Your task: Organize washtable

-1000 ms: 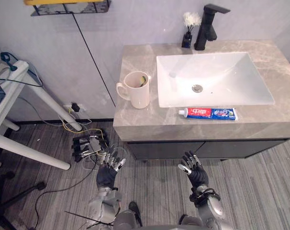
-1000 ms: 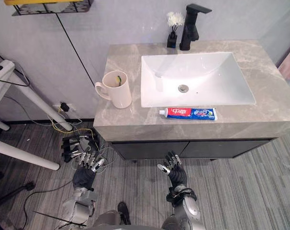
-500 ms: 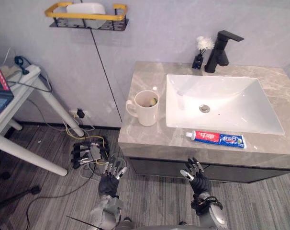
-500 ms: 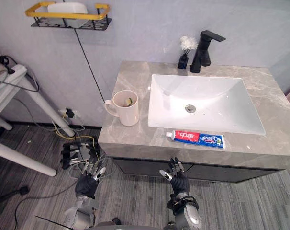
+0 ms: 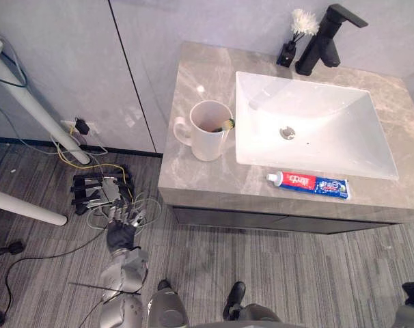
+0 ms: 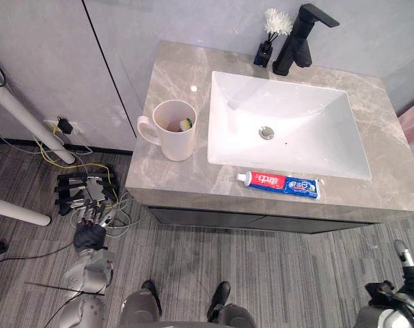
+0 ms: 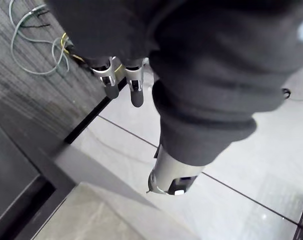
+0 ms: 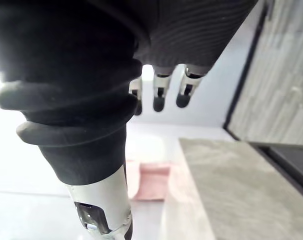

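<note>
Toothpaste tube [image 5: 308, 184]: lies flat on the grey stone countertop [image 5: 200, 75], along its front edge, just in front of the white sink [image 5: 330, 116], cap end pointing toward the mug.
Mug [image 5: 208, 131]: cream, upright, left of the sink, with what looks like a toothbrush [image 5: 224, 126] inside.
Handling: the tube is probably light, soft and smooth-skinned, so it would dent or slide under a hard squeeze.
Where to hold: likely across the middle of its body, thumb against fingers; the mug probably by its handle or wall.
Left hand [image 5: 120, 234]: held out in the air well above the floor, left of the cabinet, fingers straight and loose, empty.
Right hand [image 8: 159, 98]: at the far right, fingers extended, empty.
Tube versus hands: well apart from both, up on the counter, nearer the right side.
</note>
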Motion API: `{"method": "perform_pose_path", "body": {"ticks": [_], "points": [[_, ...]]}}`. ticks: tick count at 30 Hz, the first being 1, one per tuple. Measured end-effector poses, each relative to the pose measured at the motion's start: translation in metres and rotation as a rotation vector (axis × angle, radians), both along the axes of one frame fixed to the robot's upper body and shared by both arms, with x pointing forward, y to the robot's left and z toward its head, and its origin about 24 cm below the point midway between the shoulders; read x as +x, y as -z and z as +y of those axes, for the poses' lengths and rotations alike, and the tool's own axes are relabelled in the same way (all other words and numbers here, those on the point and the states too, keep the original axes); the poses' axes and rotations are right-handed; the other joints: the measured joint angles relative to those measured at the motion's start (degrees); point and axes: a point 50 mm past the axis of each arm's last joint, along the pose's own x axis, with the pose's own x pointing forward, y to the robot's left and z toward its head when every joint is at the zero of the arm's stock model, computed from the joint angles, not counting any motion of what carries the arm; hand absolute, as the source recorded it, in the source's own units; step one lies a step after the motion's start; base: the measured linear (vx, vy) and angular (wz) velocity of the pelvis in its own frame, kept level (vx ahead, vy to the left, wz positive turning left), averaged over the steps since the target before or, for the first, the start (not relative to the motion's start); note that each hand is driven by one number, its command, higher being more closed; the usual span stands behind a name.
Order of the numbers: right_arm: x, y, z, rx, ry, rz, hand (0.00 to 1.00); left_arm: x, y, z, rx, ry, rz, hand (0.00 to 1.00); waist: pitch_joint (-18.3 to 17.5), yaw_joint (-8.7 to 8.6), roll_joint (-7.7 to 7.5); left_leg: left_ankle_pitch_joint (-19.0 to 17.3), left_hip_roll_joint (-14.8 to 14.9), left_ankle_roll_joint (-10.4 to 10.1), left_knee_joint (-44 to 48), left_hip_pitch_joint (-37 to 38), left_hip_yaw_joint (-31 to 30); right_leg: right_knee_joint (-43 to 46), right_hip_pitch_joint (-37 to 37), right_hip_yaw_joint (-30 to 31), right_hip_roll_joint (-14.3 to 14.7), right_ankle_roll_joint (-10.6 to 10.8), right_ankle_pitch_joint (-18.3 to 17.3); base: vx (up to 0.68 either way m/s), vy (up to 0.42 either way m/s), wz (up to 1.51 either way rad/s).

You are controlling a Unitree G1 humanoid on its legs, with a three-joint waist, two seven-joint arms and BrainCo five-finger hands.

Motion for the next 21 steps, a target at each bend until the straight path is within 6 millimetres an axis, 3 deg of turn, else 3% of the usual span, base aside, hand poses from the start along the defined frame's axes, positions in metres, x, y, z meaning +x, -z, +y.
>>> {"method": "perform_pose_path", "body": {"ticks": [12, 21], "points": [[0.057, -0.069, -0.019, -0.241, -0.017, -0.132, 0.00, -0.004, 0.017, -0.003, -0.006, 0.034, 0.071, 0.00, 0.07, 0.18, 0.03, 0.41, -3.54, 0.65, -1.37, -0.64, -3.02, -0.03, 0.16, -2.77, -1.77, 0.00, 0.00, 0.02, 0.039, 0.11], [0.117, -0.088, -0.008, -0.405, -0.369, -0.003, 0.00, -0.011, 0.025, -0.001, 0.011, 0.075, 0.108, 0.00, 0.24, 0.21, -0.29, 0.41, -4.92, 0.65, -0.61, 0.85, -5.39, 0.17, 2.93, -4.91, -2.86, 0.00, 0.00, 0.03, 0.041, 0.09]]}}
